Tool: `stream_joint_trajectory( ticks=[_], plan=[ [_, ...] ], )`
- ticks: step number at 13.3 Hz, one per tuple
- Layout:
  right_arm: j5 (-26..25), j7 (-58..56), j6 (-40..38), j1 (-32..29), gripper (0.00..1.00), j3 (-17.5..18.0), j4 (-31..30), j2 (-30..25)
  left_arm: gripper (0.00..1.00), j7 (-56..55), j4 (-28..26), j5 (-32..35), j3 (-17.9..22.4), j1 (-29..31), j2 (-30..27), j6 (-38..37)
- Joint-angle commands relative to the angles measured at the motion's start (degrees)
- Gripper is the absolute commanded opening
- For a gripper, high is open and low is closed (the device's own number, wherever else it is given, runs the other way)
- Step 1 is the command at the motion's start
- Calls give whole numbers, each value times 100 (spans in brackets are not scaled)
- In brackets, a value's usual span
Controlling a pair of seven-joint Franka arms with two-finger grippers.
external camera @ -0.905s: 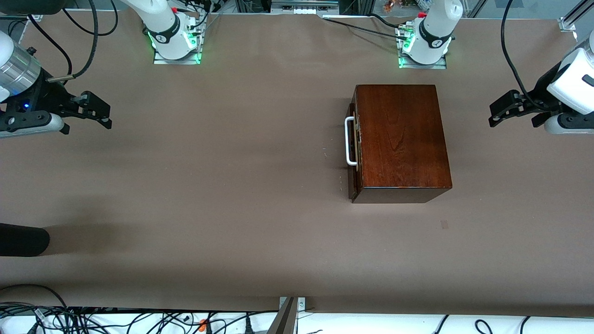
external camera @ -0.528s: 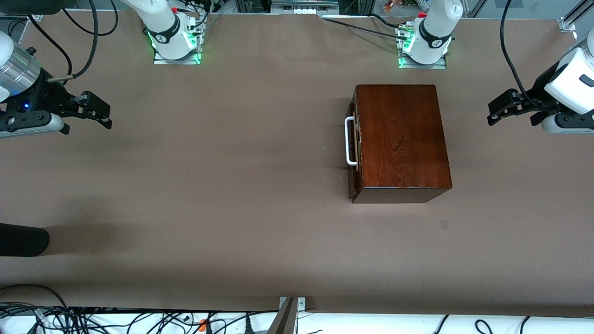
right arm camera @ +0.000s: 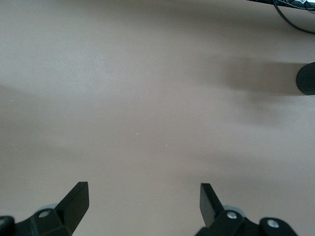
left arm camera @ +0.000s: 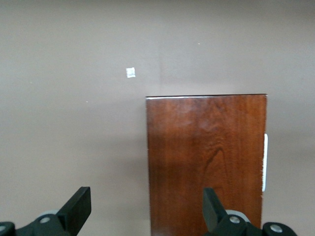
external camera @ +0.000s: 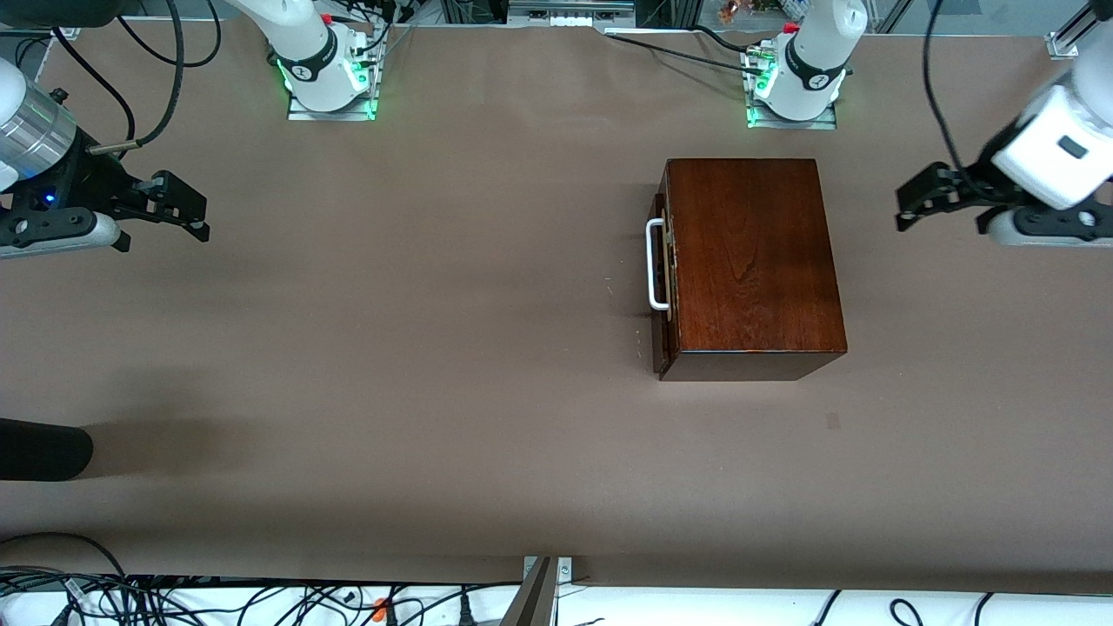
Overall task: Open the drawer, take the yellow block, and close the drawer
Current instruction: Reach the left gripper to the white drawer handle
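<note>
The glossy dark mahogany box (external camera: 752, 261) stands on the table toward the left arm's end. Its drawer (external camera: 660, 287) is shut, with the white loop handle (external camera: 654, 265) facing the right arm's end. The box also shows in the left wrist view (left arm camera: 206, 162), with the handle (left arm camera: 265, 162) at its edge. The yellow block is out of view. My left gripper (external camera: 913, 202) is open and empty, up in the air beside the box at the left arm's end. My right gripper (external camera: 187, 209) is open and empty over bare table at the right arm's end, waiting.
A black rounded object (external camera: 43, 449) lies at the table's edge at the right arm's end; it also shows in the right wrist view (right arm camera: 306, 78). A small pale mark (external camera: 833, 421) is on the table nearer the front camera than the box. Cables hang along the near edge.
My left gripper has moved a little toward the box. The right arm, box and drawer have not moved.
</note>
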Motion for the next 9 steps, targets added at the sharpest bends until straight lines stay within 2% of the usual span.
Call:
stream_joint_trajectory(
  ticks=[1, 4, 6, 9],
  plan=[
    [-95, 29, 2, 23, 100, 11, -6, -24, 100, -659, -30, -37, -518, -27, -41, 1],
    [-95, 29, 2, 23, 100, 11, 2, -15, 100, -1748, -30, 86, -1353, -53, 73, 10],
    [-86, 29, 2, 23, 100, 11, -6, -15, 100, -2635, -21, 427, -1907, -324, 213, 10],
    [-95, 29, 11, 23, 100, 11, -6, -24, 100, -3901, 154, 789, -1988, -1237, 616, 158]
  ],
)
